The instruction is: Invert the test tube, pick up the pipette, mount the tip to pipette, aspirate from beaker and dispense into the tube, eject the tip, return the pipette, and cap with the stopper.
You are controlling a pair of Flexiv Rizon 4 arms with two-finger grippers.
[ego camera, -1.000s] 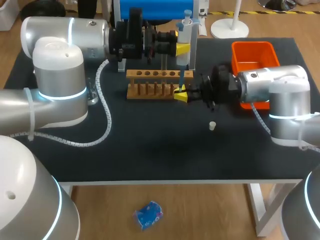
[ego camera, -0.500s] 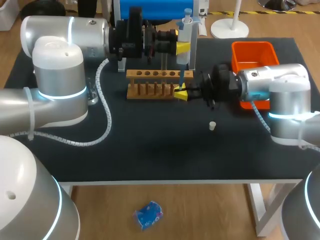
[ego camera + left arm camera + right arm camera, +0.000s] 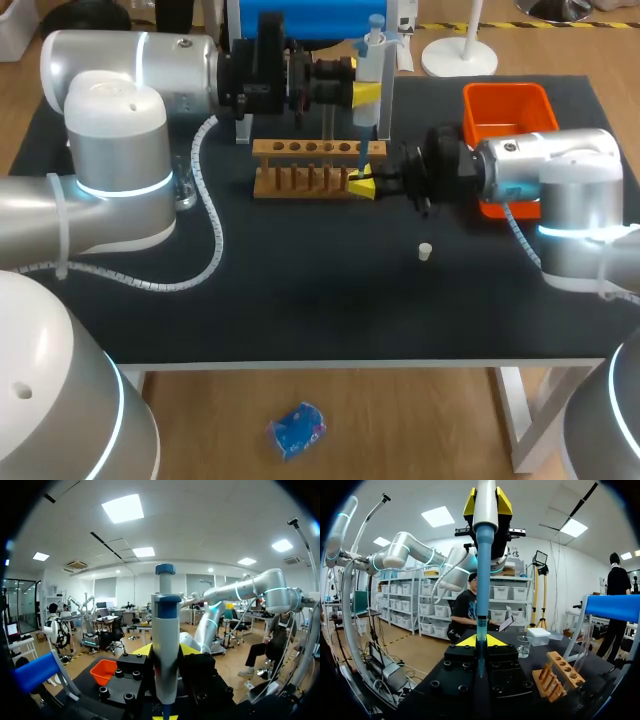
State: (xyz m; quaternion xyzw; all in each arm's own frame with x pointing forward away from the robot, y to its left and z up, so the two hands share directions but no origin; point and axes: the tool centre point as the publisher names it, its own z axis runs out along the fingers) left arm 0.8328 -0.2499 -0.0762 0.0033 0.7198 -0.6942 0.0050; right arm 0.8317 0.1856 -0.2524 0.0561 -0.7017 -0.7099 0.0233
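My left gripper (image 3: 366, 95) is clamped on the pipette (image 3: 371, 60); my right gripper (image 3: 362, 186) squeezes the pipette tip (image 3: 481, 628). I should hold both straight and push slowly.

we see a table with a black top (image 3: 330, 310) on white legs. near its back, about the middle, a wooden rack (image 3: 290, 150) with a row of holes stands on the top. behind the rack stands a stand with a blue top (image 3: 330, 20) on grey legs. an orange bin (image 3: 508, 112) sits toward the right back corner. a small white stopper (image 3: 425, 251) lies alone on the bare top, in front of the rack's right end and apart from it. a clear glass beaker (image 3: 186, 190) stands left of the rack.
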